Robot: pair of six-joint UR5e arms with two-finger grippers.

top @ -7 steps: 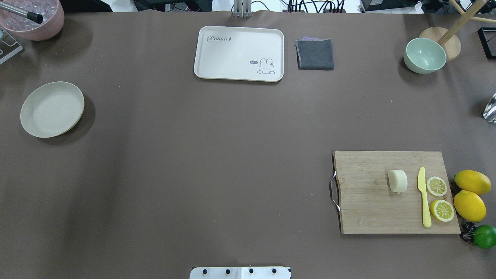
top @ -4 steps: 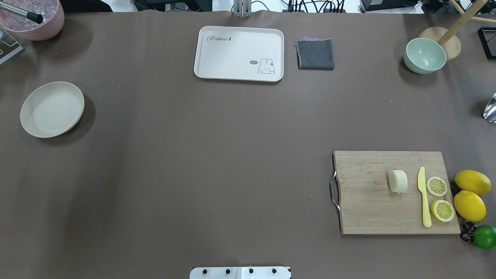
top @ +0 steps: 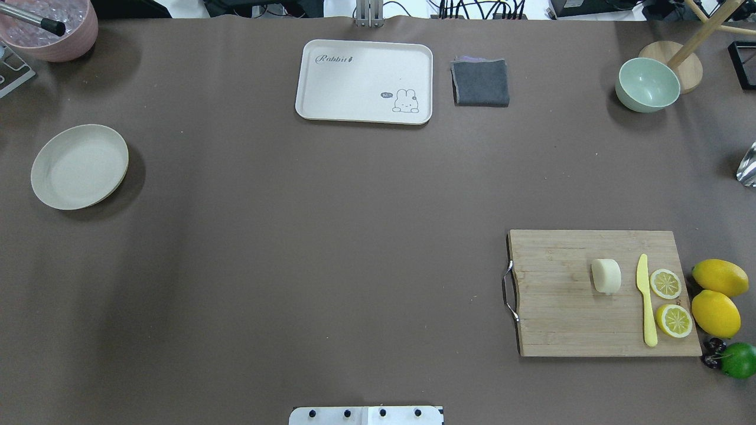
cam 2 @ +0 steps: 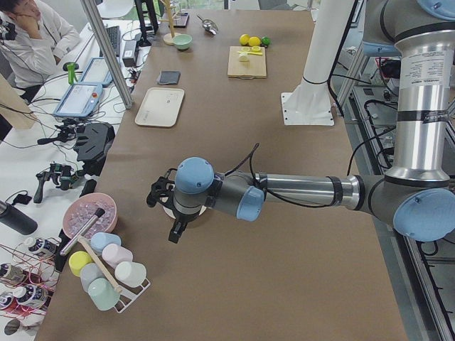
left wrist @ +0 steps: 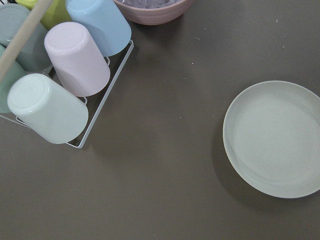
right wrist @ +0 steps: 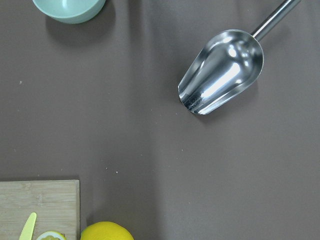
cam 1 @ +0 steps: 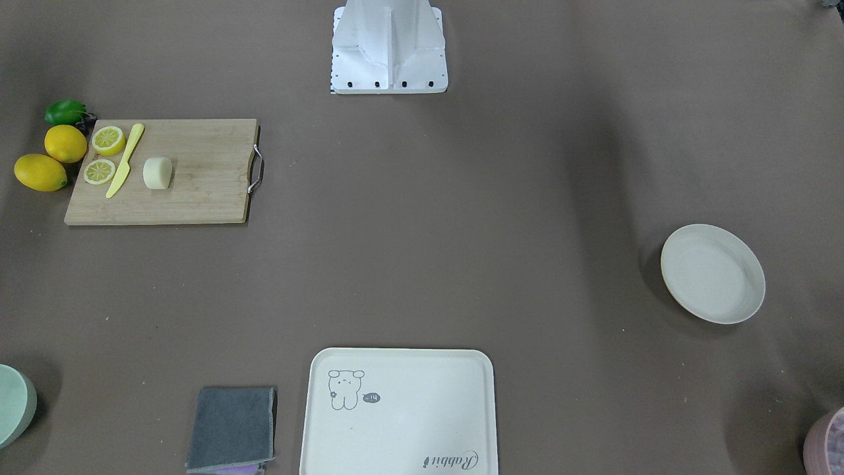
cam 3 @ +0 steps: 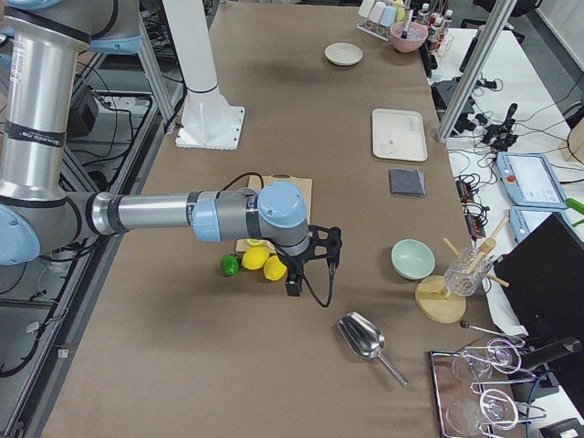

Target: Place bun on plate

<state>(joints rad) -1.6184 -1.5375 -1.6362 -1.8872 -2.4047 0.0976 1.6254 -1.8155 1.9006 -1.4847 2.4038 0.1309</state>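
The pale cream bun (top: pixel 606 275) (cam 1: pixel 157 173) lies on the wooden cutting board (top: pixel 561 307) at the table's right side, beside a yellow knife (top: pixel 647 301). The off-white round plate (top: pixel 79 166) (cam 1: pixel 712 273) (left wrist: pixel 277 139) sits empty at the far left. No gripper shows in the overhead or front views. In the exterior left view my left gripper (cam 2: pixel 156 195) hovers over the plate's area. My right gripper (cam 3: pixel 327 248) hangs past the lemons, off the board's outer end, in the exterior right view. From these side views I cannot tell whether either is open or shut.
Two lemon slices (top: pixel 665 283) lie on the board, two lemons (top: pixel 716 313) and a lime (top: pixel 738 360) beside it. A cream tray (top: pixel 364 81), grey cloth (top: pixel 480 82) and green bowl (top: pixel 647 84) line the far edge. A cup rack (left wrist: pixel 60 75) stands near the plate, a metal scoop (right wrist: pixel 220 72) beyond the board.
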